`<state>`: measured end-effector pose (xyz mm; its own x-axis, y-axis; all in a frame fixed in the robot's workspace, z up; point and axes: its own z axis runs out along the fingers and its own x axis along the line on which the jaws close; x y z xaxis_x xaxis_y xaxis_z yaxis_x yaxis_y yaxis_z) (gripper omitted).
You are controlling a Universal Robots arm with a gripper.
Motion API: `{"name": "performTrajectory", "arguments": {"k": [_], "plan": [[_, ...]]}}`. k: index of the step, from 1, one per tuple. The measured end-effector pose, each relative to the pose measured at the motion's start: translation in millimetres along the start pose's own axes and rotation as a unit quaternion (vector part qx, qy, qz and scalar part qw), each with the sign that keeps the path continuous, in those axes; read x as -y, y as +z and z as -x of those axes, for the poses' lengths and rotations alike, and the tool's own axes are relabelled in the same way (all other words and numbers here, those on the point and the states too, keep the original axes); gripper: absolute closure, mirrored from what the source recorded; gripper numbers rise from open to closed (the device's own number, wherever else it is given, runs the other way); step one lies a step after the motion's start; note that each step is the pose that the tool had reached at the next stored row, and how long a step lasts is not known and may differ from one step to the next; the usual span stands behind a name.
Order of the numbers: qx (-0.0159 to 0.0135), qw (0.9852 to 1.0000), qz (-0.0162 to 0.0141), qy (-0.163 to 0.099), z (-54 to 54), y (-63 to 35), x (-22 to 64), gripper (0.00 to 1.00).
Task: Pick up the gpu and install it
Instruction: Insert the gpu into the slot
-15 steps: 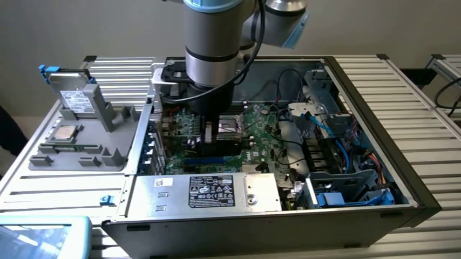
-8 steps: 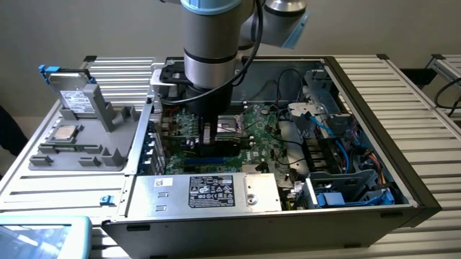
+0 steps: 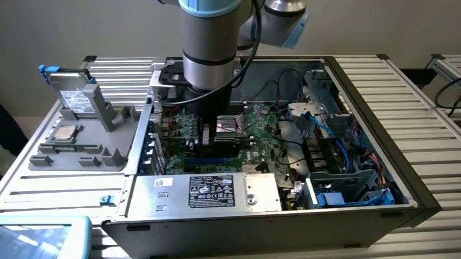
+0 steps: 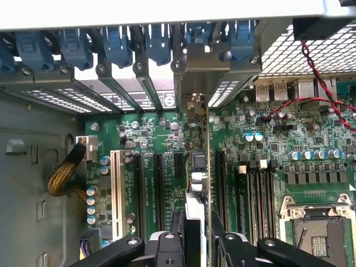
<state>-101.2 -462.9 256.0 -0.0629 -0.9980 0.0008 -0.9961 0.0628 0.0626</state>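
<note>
Two cameras on one open computer case: one off the arm and high, one on the wrist and close.

The exterior view stands well back from the gripper and above it, looking down at a slant over the whole case and the slatted table around it. The wrist view sits just behind the gripper and looks along its fingers straight onto the motherboard, very near, with the gpu edge-on between them. Both views share the motherboard under the gripper, the processor socket beside it and the rear slot brackets beyond it.
</note>
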Motion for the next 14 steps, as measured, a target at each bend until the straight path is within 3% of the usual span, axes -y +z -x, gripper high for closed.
{"name": "performTrajectory", "arguments": {"k": [14], "plan": [[0.0000, 1.0000, 0.0000, 0.000, 0.6, 5.9, -0.5, 0.71]]}}
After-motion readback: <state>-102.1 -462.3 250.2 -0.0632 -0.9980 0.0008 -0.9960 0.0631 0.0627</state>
